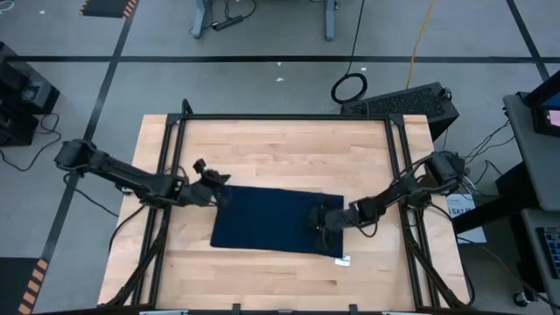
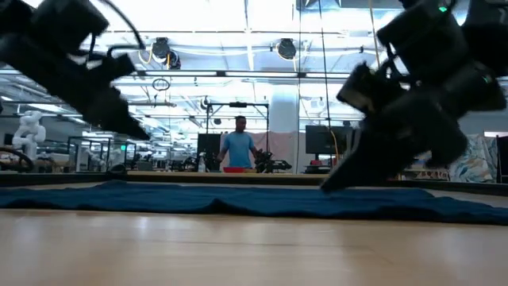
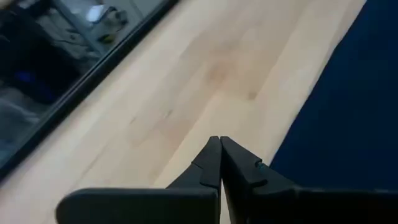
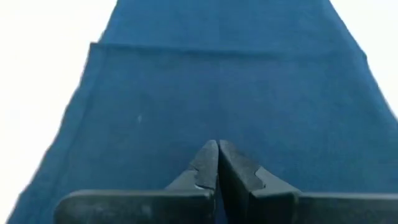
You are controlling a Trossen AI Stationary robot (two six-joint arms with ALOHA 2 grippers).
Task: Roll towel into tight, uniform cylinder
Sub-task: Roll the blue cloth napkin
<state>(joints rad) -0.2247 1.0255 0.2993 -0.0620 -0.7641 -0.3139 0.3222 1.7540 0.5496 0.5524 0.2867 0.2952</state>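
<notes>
The dark navy towel [image 1: 262,223] lies flat on the wooden table, its small white tag [image 1: 344,260] at the near right corner. The right wrist view shows a cloth edge across the towel [image 4: 217,48]. My left gripper [image 1: 219,182] is shut and hangs over bare wood just off the towel's far left corner [image 3: 219,142], and the low view shows it clear above the cloth. My right gripper [image 1: 315,219] is shut over the towel's right part [image 4: 217,144]. My right gripper's shut fingertips [image 2: 325,187] slant down toward the table's left, reaching the top of the towel's right part [image 4: 217,124]. I cannot tell whether they touch the cloth. The towel lies flat under them.
Black frame rails [image 1: 175,149] run along the table's left, right and far sides. Bare wood [image 1: 280,149] lies beyond the towel's far edge and along the near edge. A person [image 2: 240,147] stands far off in the room behind.
</notes>
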